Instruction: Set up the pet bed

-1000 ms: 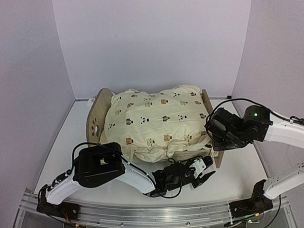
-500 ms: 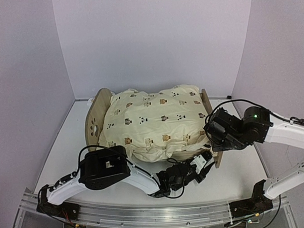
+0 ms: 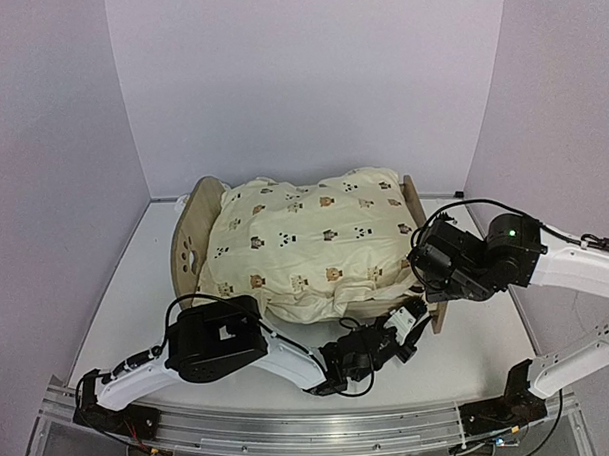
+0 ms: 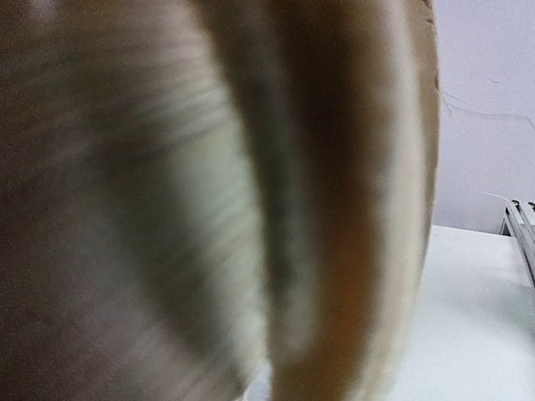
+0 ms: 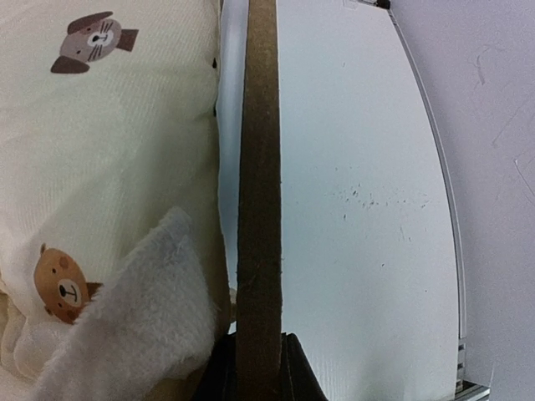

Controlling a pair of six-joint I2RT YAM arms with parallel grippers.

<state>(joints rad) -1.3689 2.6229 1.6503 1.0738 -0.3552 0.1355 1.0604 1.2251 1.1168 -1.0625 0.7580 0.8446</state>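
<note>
Nearest the arms' bases, the left arm is stretching low and rightward along the surface (image 3: 137, 294), putting the left claw (image 3: 413, 322) just beside the near corner of the pet bed (image 3: 193, 237). Its wrist camera is giving only a blur of tan plywood edge (image 4: 351, 209) filling the view, but that claw is partly open and still closing, not yet pinching anything.

A little further back, the right claw (image 5: 257, 372) is pinching the thin edge of the right end board (image 5: 259, 167), one finger on either side. That board is running near to far, straight away from this claw.

The bed is sitting mid-surface with its long axis running left to right, so both claws are crowding its right end, while the left end board is standing well apart from either.

The cream animal-print quilt (image 3: 305, 243) is covering nearly the whole frame, hiding the base and any pillow. A grey fleecy cloth (image 5: 134, 326) is poking out beside the held board, and its extent is hidden.
</note>
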